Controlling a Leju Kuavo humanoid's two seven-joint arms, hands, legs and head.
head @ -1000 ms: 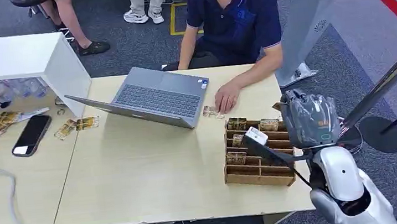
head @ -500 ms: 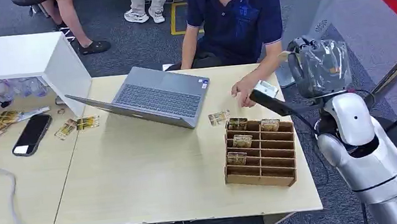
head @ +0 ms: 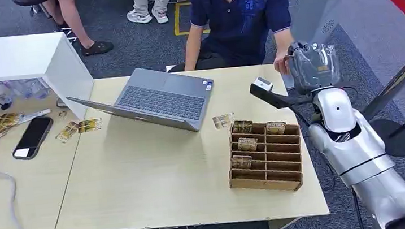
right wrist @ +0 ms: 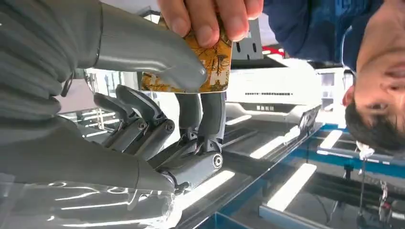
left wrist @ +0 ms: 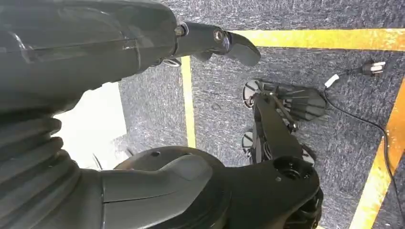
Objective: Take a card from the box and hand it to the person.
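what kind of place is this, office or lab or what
Probably a robot test area in an office or lab: a desk with a laptop and a card box, grey carpet with yellow floor tape, and a seated person.

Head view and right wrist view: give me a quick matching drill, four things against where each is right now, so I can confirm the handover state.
Things:
1. orange patterned card
2. grey open laptop
3. black smartphone
4. brown wooden slotted box

Places:
A. on the left table, near loose cards
B. pinched by the right robot hand and gripped by the person's hand
C. on the table's near right part
D. on the table before the person

Pairs: 1-B, 2-D, 3-A, 4-C
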